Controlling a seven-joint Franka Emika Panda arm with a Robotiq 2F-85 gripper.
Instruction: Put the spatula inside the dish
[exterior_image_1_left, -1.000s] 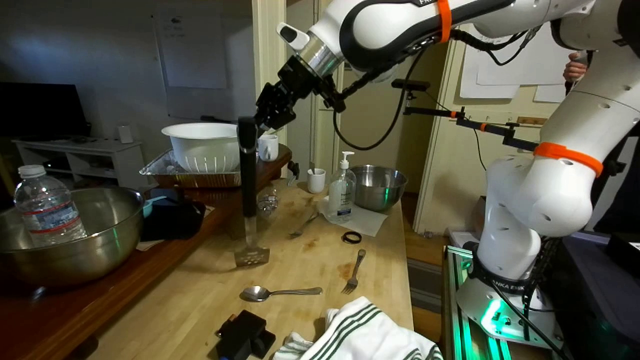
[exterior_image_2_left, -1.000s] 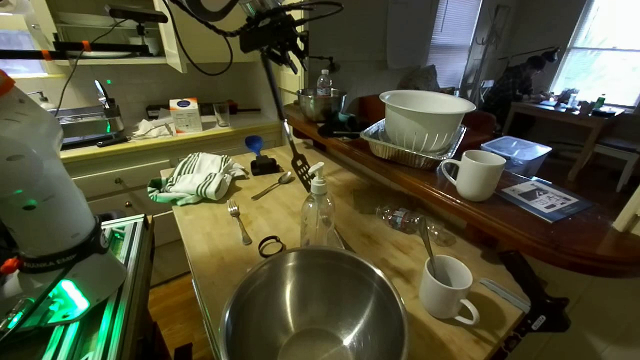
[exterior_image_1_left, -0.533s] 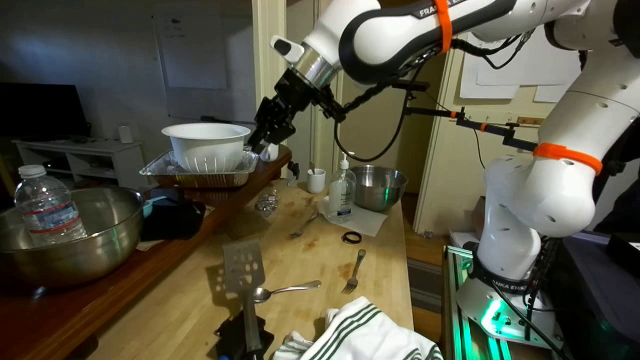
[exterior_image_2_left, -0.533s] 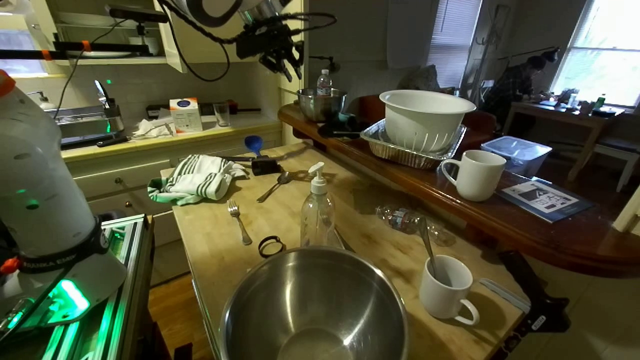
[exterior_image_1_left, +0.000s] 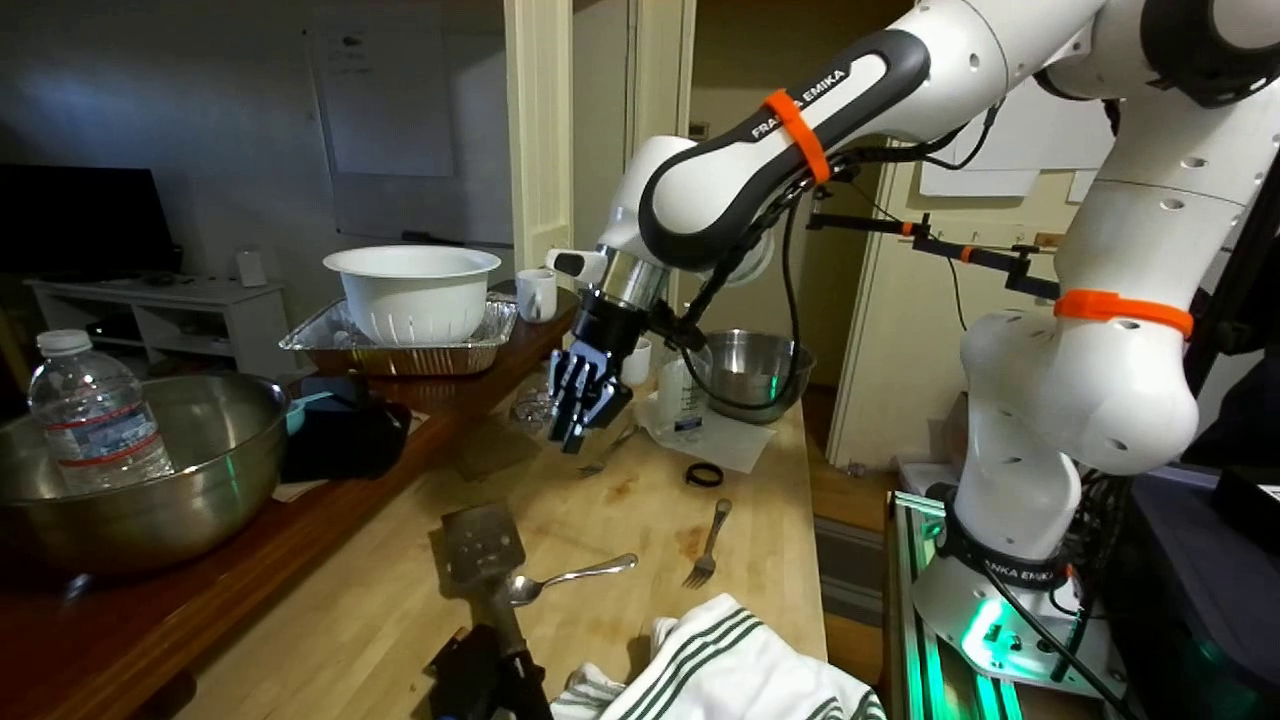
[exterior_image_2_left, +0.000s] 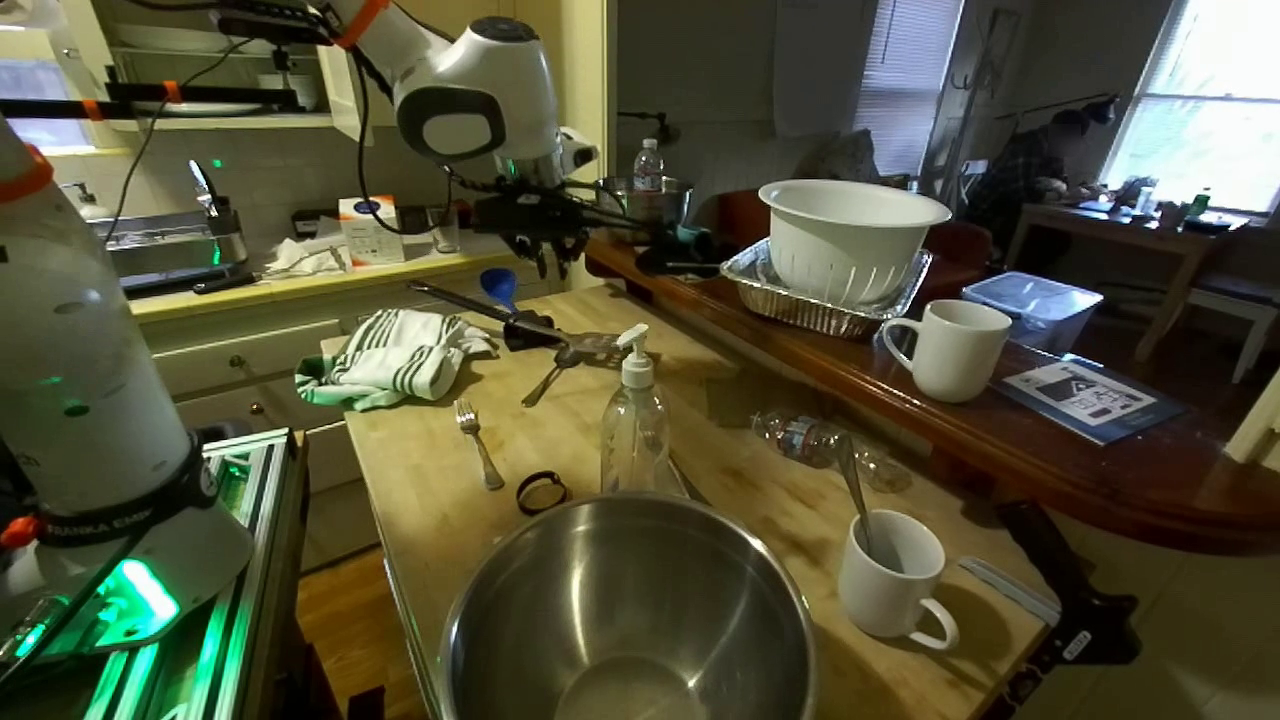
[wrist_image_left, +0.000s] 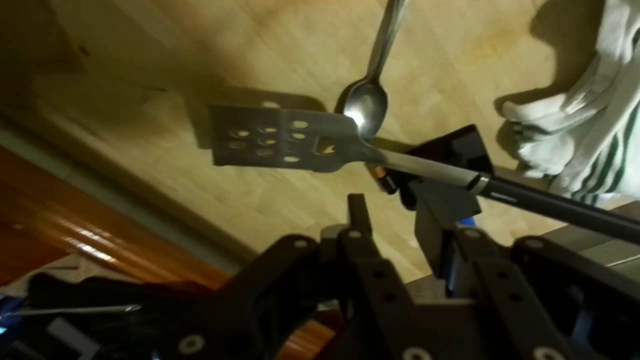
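My jaws are mostly closed, angled down above the tabletop (exterior_image_1_left: 640, 520). In the wrist view I see the spatula (wrist_image_left: 420, 165) lying clear of them, its shaft crossing over a black stand (wrist_image_left: 457, 150) and its slotted head overlapping the spoon (wrist_image_left: 367, 102); from these angles I can't fairly say whether head and spoon touch. In both exterior views the dish (exterior_image_2_left: 845, 245) sits in a foil tray (exterior_image_2_left: 800, 312) on the ledge (exterior_image_2_left: 980, 445), well apart from the spatula, with a mug (exterior_image_2_left: 955, 350) near the tray. Down on the tabletop I have a striped towel (exterior_image_2_left: 405, 355) beside the stand, a fork (exterior_image_2_left: 479, 448) near the towel, and a pump bottle (exterior_image_2_left: 635, 435) upright just beside a steel bowl (exterior_image_2_left: 540, 600). In an exterior view, a water bottle (exterior_image_1_left: 100, 420) stands in another bowl (exterior_image_1_left: 215, 500) on the same ledge.
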